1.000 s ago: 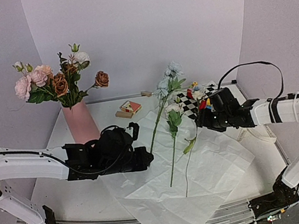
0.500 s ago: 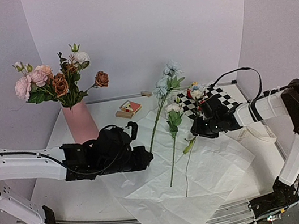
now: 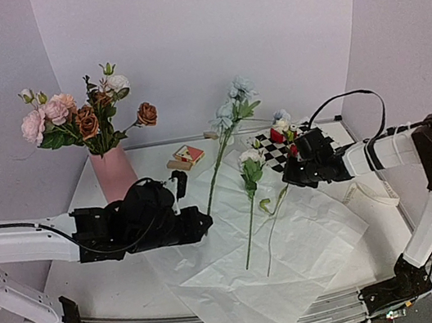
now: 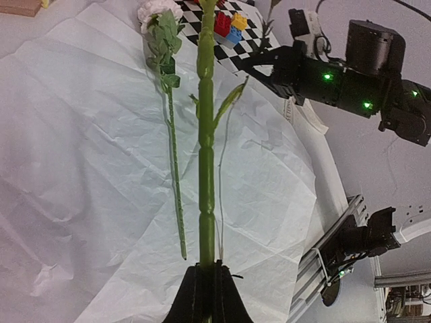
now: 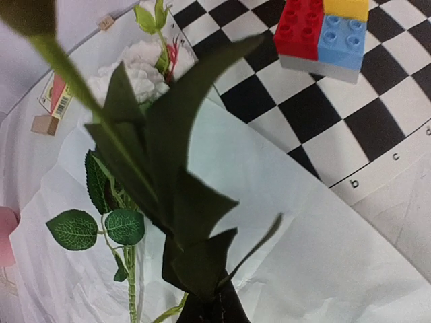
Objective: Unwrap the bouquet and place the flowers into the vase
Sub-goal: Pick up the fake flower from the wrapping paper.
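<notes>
Left claw [image 3: 203,218] shut tight on the thick green stem [image 4: 205,168] of the blue flower [image 3: 237,91], just right of the vase [image 3: 115,177], low near its base. Stem tilts up and away, and the blue head sits higher than the vase rim, well right of it.

Right claw [image 3: 290,181] clamped shut on the thin stem of a second flower, far right of the vase. Dark leaves [image 5: 175,195] bunch just above the jaws in the wrist view. Its pale head [image 3: 282,117] is lifted over the checkered mat [image 3: 269,144], and the lower end of the stem trails down onto the paper [image 3: 312,237].

White rose [image 3: 250,156] lies flat on the paper between the two claws, not held, stem pointing to the near edge.

Vase stands upright on the worktop [image 3: 96,289], with a bunch [image 3: 67,112] of pink, white and rust roses in it. Paper is spread open and crinkled right of the vase, with one corner hanging over the near worktop edge.

Blocks [image 5: 323,30], red, blue and yellow, sit on the mat, farther from the vase than the paper. Small box [image 3: 190,154] sits right of the vase, toward the back wall.
</notes>
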Controlling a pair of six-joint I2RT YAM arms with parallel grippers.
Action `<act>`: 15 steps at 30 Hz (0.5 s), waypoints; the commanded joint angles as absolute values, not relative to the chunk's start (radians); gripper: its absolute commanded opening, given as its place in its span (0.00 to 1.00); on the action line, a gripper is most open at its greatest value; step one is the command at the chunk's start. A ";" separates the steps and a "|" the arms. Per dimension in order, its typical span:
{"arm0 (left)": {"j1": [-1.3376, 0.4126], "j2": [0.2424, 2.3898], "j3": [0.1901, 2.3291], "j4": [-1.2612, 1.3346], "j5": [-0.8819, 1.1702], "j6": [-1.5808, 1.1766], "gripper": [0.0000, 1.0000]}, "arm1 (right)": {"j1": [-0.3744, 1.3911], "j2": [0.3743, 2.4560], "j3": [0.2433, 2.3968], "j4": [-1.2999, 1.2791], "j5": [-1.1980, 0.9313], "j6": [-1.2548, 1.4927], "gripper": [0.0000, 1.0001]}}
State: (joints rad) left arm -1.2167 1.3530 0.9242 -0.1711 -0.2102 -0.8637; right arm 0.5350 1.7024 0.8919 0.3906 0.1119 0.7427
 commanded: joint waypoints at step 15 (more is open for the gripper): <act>-1.221 1.156 0.868 -0.275 -0.377 -0.828 0.02 | 0.432 1.349 0.758 0.322 0.054 0.629 0.00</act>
